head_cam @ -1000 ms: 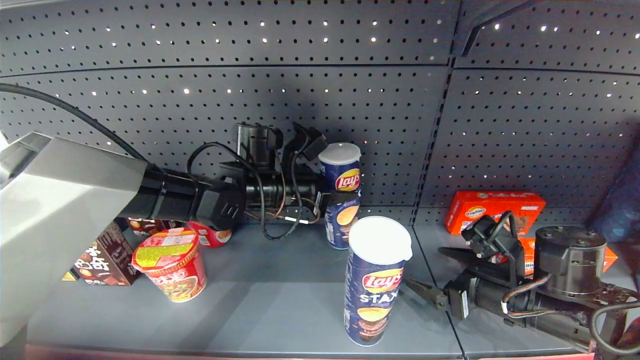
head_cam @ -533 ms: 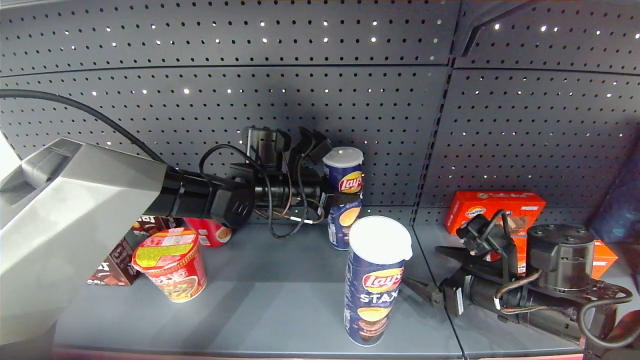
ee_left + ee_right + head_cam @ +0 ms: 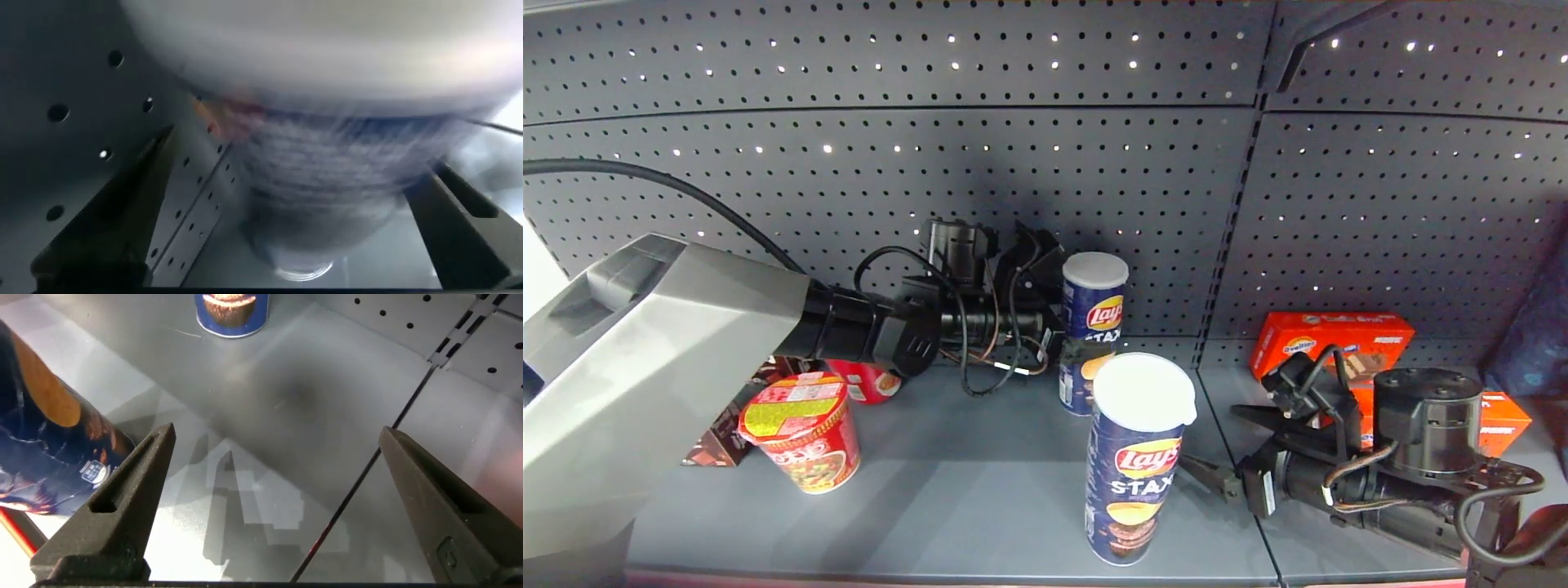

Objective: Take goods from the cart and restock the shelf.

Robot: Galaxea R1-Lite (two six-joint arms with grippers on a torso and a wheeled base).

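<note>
Placement of the rear can (image 3: 1094,310) appears to be in its final stage. The left gripper (image 3: 1068,347) sits at the centre of the head view, fingers open around the can's mid-body. The can is upright, close to the pegboard back (image 3: 931,163). Whether its base rests fully on the shelf (image 3: 980,498) cannot be told.

The front can (image 3: 1137,457) stands upright and free at lower centre, directly in front of the rear can, and reads as already stocked. The right gripper (image 3: 1209,433) lies low at lower right, just beside the front can and not touching it, fingers spread wide apart and holding nothing.

A noodle cup (image 3: 800,429) stands at lower left, and orange boxes (image 3: 1327,339) lie at right.

Judgement: one can is shelved and a second is released. Steps left are to withdraw the arm without tipping either can and return to the cart. The amount of stock remaining in the cart is unknown.
</note>
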